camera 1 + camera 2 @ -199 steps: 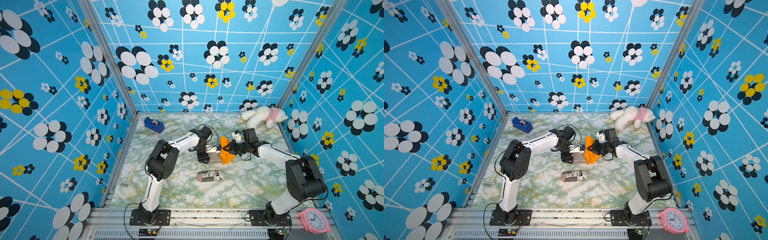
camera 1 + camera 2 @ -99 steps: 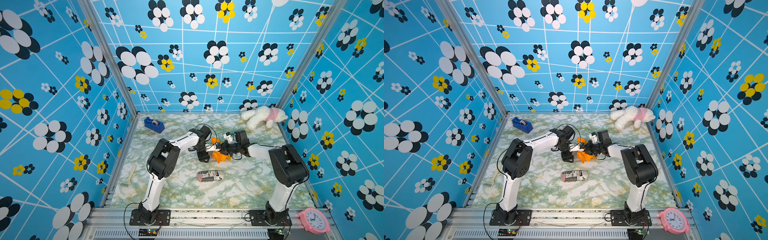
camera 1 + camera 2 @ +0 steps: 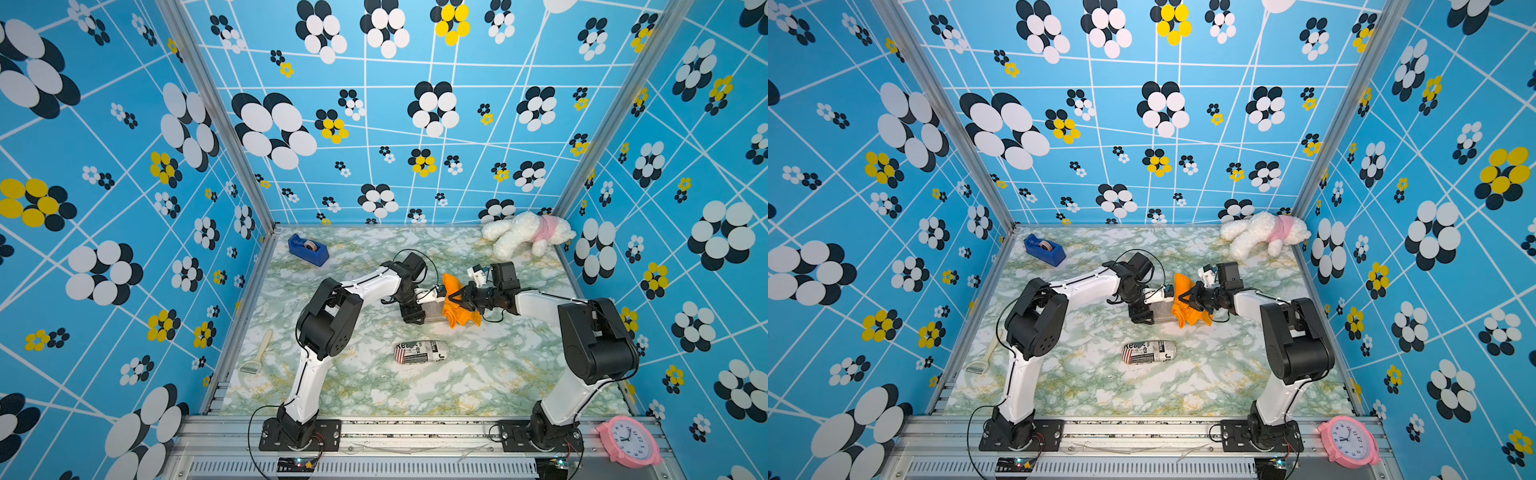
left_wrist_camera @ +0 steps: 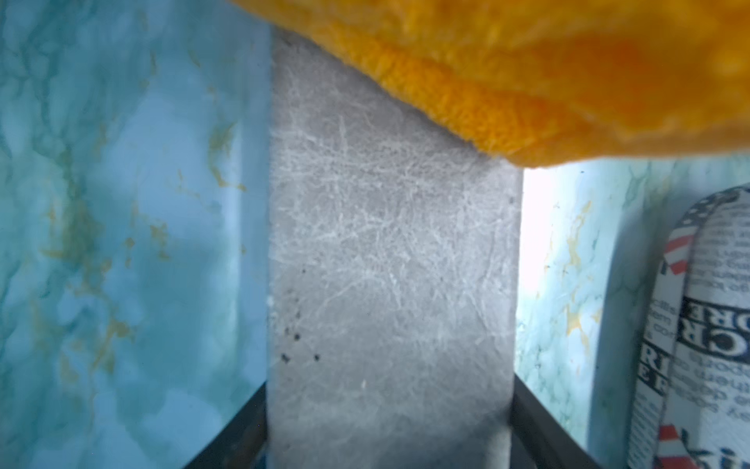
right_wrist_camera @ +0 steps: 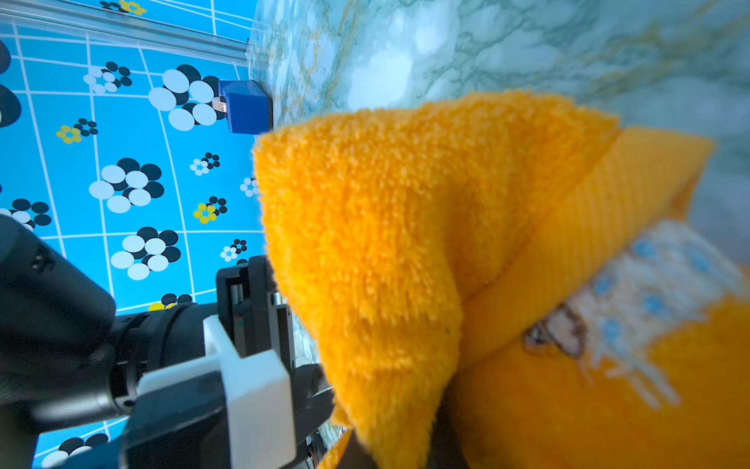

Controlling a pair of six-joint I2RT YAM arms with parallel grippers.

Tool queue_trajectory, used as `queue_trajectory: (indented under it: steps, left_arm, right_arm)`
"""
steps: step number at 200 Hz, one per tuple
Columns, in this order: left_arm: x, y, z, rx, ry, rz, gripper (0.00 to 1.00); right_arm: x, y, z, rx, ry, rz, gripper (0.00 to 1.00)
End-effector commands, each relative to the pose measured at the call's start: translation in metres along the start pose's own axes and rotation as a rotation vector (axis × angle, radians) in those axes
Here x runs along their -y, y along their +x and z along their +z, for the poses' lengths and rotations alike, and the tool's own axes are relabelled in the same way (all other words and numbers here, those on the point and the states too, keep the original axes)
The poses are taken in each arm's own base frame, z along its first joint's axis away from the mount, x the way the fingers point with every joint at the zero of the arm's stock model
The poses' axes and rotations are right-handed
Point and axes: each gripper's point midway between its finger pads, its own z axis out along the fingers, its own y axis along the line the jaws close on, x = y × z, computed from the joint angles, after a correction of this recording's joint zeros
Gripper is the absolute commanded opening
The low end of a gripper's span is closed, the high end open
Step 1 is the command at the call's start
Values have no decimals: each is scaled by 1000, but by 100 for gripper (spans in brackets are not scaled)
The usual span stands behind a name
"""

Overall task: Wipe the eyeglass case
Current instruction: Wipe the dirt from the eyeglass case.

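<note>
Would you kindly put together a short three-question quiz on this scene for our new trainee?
1. True or false: the orange cloth drapes over one end of the grey case.
2. What does the right hand grip? A) a sponge B) the orange cloth C) nothing
3. Which hand holds the grey case?
Key: 1 true; 2 B; 3 the left hand.

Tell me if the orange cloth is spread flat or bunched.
Bunched: the orange cloth hangs in doubled folds from the shut right claw, draped over one end of the grey eyeglass case.
</note>
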Motion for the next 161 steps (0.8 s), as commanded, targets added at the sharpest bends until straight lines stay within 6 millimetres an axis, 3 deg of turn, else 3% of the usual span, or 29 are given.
queue_trajectory:
  steps: [1, 49, 77, 129, 155, 161]
  left_arm:
    - [-8, -29, -18, 141, -32, 15, 28]
    - [-7, -35, -16, 170, -22, 20, 28]
    - [-8, -37, -16, 177, -28, 20, 28]
    - [-8, -32, -19, 167, -36, 23, 25]
    - [-9, -29, -24, 158, -45, 13, 25]
    - [-8, -28, -26, 155, -47, 8, 25]
  right_arm:
    - [20, 36, 18, -100, 41, 42, 0]
    - [-6, 47, 51, -141, -58, 55, 0]
    - [-3, 46, 54, -148, -65, 68, 0]
    - [42, 20, -4, -58, 58, 104, 0]
    - [39, 13, -28, -28, 156, 22, 0]
    - [43, 2, -41, 14, 170, 28, 0]
